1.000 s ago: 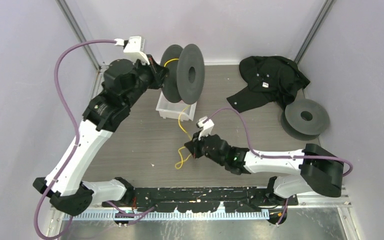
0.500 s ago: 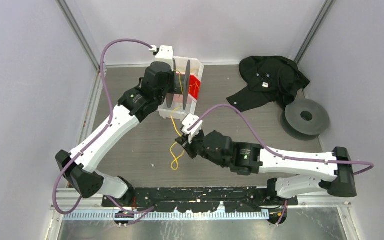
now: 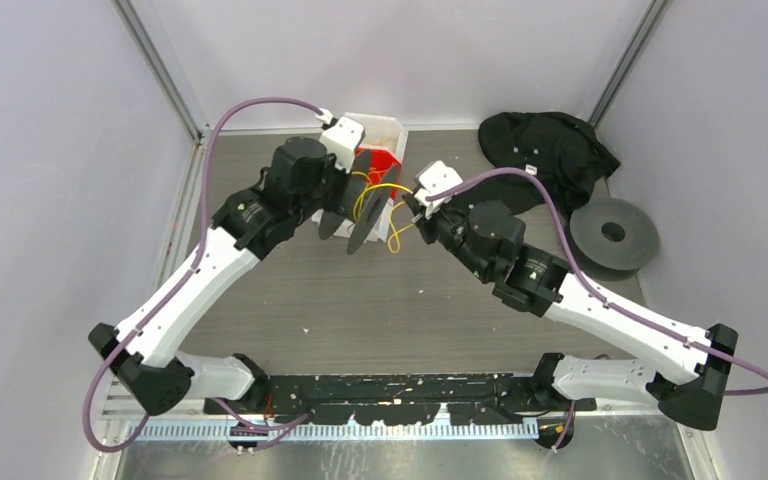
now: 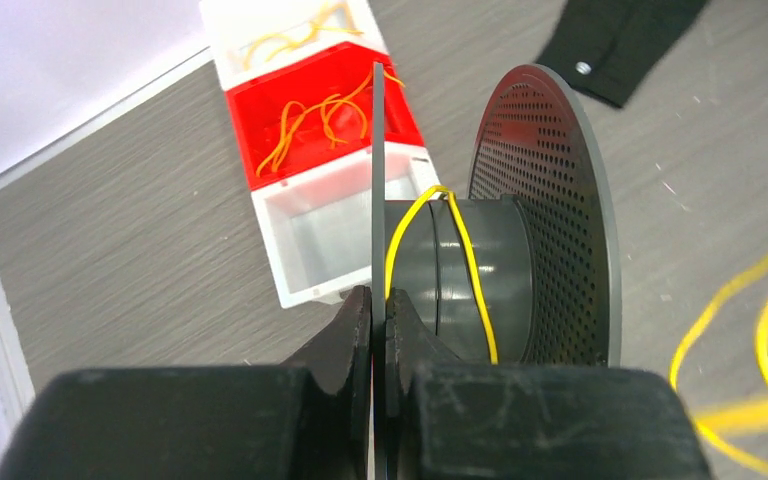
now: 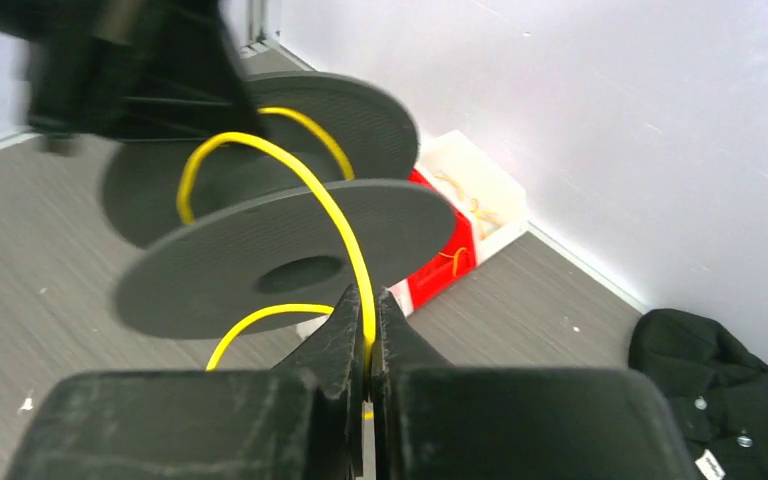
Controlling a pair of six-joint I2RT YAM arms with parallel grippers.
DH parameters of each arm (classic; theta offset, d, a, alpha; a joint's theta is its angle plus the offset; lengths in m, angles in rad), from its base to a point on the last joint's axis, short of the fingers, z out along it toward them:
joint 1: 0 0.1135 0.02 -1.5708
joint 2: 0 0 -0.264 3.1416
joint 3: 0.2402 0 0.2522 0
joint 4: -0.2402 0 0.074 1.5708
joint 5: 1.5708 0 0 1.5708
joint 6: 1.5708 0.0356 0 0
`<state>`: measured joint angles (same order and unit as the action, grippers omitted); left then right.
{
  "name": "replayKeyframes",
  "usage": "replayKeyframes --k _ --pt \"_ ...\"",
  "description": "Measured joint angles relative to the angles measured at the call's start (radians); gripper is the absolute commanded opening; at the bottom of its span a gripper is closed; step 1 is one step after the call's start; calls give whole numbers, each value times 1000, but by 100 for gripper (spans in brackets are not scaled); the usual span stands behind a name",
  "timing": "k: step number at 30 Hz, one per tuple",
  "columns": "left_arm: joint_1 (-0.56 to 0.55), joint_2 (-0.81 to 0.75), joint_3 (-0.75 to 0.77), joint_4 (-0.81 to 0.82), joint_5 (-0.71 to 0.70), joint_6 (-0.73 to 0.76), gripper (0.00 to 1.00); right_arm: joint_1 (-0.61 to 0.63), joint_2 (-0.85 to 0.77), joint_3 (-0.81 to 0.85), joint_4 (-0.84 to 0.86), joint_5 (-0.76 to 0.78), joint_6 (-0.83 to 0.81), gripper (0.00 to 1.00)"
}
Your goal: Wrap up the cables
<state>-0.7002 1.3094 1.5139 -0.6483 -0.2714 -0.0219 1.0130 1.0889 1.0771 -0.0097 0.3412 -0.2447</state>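
Observation:
A dark grey spool (image 3: 364, 208) hangs tilted above the table, in front of the bin. My left gripper (image 4: 378, 300) is shut on the thin edge of its near flange (image 4: 377, 170). A yellow cable (image 4: 472, 262) runs once round the hub (image 4: 505, 275), then loops off to the right. My right gripper (image 5: 366, 300) is shut on that cable (image 5: 332, 208), just right of the spool (image 5: 290, 262), where the top view shows it (image 3: 416, 213) too. A slack loop of cable (image 3: 394, 238) hangs below it.
A white bin (image 3: 390, 124) with a red compartment (image 4: 310, 125) holds several more yellow cords behind the spool. A black cloth (image 3: 545, 160) lies at the back right, and a second grey spool (image 3: 613, 235) lies flat beside it. Walls close in on three sides.
My right gripper has carried the cable from mid-table up and back to the spool, lifting it off the table. My left arm has swung the spool forward and tilted it.

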Motion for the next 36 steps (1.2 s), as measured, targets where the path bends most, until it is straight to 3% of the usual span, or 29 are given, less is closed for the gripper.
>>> replayKeyframes --k 7,16,25,33,34,36 --pt "0 -93 -32 -86 180 117 1 -140 0 0 -23 -43 -14 1" --pt "0 -97 -36 -211 334 225 0 -349 -11 -38 -60 -96 15 0" --pt "0 -98 18 -293 500 254 0 -431 -9 -85 -109 -219 56 1" --pt "0 -193 122 -278 568 185 0 -444 -25 -165 -147 -359 102 1" --pt "0 -208 132 -256 568 168 0 -442 -35 -185 -146 -377 114 6" --pt "0 -219 145 -221 570 135 0 -438 -52 -214 -135 -414 147 28"
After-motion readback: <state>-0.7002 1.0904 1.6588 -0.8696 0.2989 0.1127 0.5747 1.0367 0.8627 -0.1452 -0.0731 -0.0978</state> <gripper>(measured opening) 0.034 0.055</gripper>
